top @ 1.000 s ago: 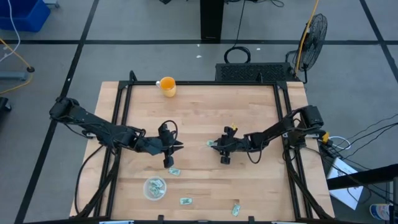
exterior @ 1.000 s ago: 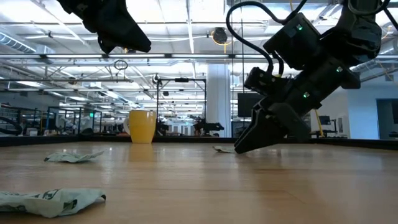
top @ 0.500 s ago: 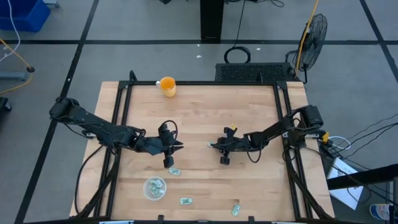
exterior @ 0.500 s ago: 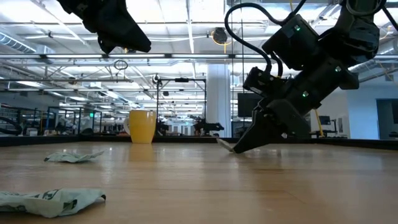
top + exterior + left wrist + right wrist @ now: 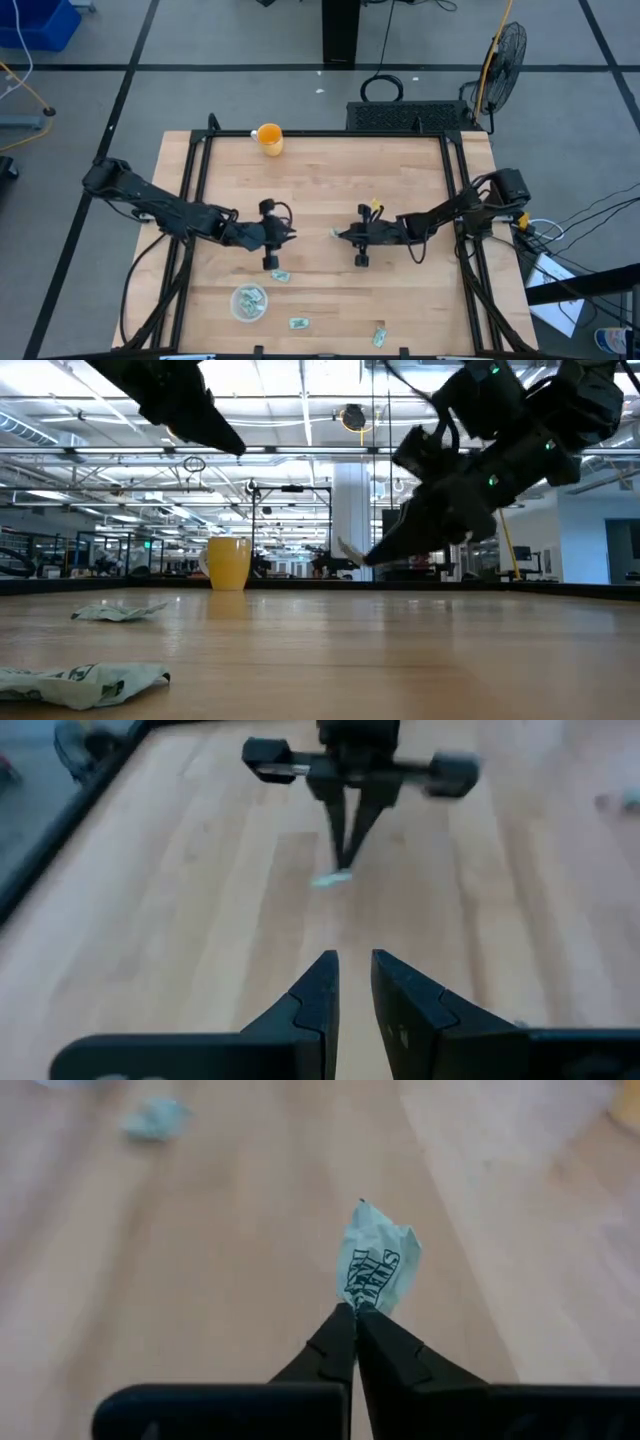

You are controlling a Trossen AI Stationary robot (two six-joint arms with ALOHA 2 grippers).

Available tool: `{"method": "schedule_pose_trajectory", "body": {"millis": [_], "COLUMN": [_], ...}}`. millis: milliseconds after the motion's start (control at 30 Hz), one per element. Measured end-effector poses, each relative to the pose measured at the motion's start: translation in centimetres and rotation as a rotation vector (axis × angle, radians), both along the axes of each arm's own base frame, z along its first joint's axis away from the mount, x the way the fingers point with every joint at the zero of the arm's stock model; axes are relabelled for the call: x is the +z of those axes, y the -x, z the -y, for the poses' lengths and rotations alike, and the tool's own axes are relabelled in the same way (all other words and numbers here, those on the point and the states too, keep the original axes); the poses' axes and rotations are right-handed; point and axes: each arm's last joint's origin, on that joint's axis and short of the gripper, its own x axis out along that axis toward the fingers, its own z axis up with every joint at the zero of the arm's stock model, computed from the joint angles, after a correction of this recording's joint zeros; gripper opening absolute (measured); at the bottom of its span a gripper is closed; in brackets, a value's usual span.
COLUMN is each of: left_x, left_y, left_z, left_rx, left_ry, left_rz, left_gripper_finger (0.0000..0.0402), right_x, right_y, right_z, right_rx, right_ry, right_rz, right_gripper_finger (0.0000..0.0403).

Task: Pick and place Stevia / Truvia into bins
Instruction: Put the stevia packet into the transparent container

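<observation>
My right gripper (image 5: 340,235) is shut on a green-and-white Stevia sachet (image 5: 378,1265) above the table's middle; the low view shows the same sachet (image 5: 350,550) in the air. My left gripper (image 5: 353,982) hovers facing it from the table's left. Its fingers stand a narrow gap apart with nothing between them. The clear cup (image 5: 248,302) stands near the front left with sachets inside. More sachets lie flat on the wood: one (image 5: 281,275) just beyond the cup, and two near the front edge (image 5: 297,323) (image 5: 380,336). My right gripper pinches the sachet's near end (image 5: 358,1302) between its two fingertips (image 5: 372,556). The fingers come slanting down from the table's right side. The sachet sticks out past the tips toward the left, crumpled, and is lifted clear of the table.
An orange mug (image 5: 269,138) stands at the far edge, left of centre. Black frame rails (image 5: 195,170) run along the table's left and right sides. Bare wood lies between the two grippers.
My right gripper has shut on the sachet that lay on the table under its tips. It has then risen with it, and the sachet now hangs clear of the wood.
</observation>
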Motion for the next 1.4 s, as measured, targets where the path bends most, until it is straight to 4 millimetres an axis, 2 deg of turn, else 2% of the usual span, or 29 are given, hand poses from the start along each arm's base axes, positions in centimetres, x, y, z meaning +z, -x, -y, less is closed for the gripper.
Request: {"method": "schedule_pose_trajectory", "body": {"millis": [167,300,600,767,1067,1400], "left_x": [-1.2,-1.7,-4.3,-5.9,-6.3,-6.2], "left_y": [-1.6,-3.2,-5.4,-6.7,-7.5,-7.7], "left_z": [0.4,0.6,0.8,1.3,-0.1,-0.5], "left_rx": [-0.087,-0.184,-0.289,-0.355,-0.287,-0.371], "left_ry": [-0.134,-0.143,-0.147,-0.201,-0.249,-0.160], "left_rz": [0.008,0.071,0.087,0.141,0.165,0.189], "left_gripper_finger": [0.0067,0.0079,0.0184,0.0212,0.0194,0.0167], "right_x": [1.1,1.4,1.8,2.4,2.4,2.8], "right_y": [-0.1,-0.2,-0.5,-0.8,-0.8,-0.9], "right_z": [-0.7,-1.1,-0.6,-0.3,-0.4,-0.2], "right_rx": [0.165,0.226,0.199,0.182,0.180,0.201], "right_ry": [-0.187,-0.289,-0.315,-0.352,-0.427,-0.429], "right_rz": [0.050,0.069,0.112,0.174,0.159,0.202], "right_gripper_finger": [0.0001,0.0000,0.0000,0.0000,0.0000,0.0000]}}
